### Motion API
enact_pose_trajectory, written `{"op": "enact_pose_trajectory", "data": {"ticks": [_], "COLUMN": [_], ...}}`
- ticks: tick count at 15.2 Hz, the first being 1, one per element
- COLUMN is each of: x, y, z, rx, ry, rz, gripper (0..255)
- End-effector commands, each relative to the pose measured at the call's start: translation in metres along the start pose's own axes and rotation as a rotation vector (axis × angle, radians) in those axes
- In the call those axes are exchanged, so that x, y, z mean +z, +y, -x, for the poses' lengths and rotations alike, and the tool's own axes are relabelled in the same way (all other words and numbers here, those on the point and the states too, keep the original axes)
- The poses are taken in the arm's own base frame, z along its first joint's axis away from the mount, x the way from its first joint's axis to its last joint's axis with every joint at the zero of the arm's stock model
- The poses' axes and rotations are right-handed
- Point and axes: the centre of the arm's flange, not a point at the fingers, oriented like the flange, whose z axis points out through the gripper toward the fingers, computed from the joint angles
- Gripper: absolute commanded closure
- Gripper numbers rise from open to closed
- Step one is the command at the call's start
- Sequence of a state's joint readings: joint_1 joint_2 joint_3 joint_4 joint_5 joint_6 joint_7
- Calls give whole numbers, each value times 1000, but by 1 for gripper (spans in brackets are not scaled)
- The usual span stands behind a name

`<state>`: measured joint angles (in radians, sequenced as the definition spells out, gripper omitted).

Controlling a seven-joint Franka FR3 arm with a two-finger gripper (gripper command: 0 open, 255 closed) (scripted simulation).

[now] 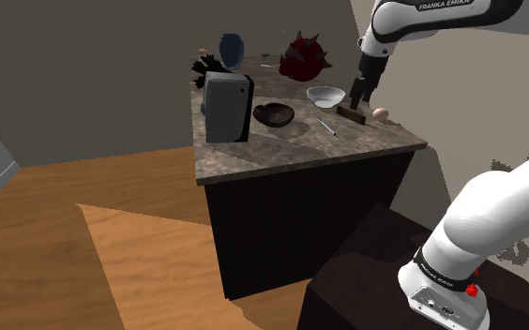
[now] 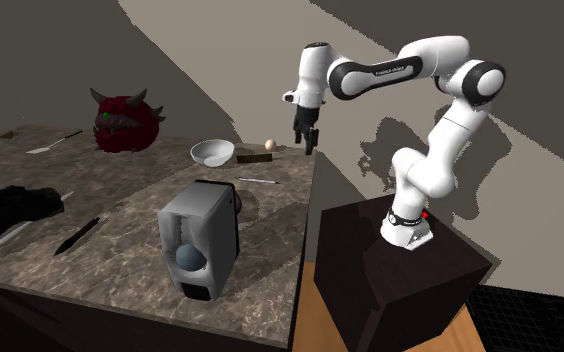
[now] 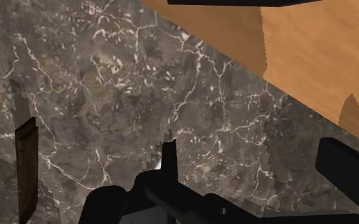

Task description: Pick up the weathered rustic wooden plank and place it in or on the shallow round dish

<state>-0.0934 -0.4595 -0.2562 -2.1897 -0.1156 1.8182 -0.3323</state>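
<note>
White arm [image 1: 438, 16] reaches out, pincer [image 1: 357, 100] pointing down, open and empty, near plank [image 1: 350, 113].

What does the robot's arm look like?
It is a chunky white arm made of rounded tube pieces, with dark bands at the joints. Small white letters on one dark band spell FRANKA EMIKA. Near its foot there is a little red spot. At the end are two plain black fingers.
</note>
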Motion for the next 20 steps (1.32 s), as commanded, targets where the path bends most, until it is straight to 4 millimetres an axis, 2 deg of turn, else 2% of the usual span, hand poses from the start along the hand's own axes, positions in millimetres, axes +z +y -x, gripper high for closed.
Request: {"op": "enact_pose_trajectory", "data": {"ticks": [1, 10, 19, 20], "x": [12, 65, 122, 124], "y": [24, 130, 238, 243], "z": [-7, -34, -51, -52], "rx": [20, 106, 193, 196], "ry": [-7, -37, -67, -69], "rz": [-3, -24, -44, -45], "gripper": [0, 0, 0, 0]}}
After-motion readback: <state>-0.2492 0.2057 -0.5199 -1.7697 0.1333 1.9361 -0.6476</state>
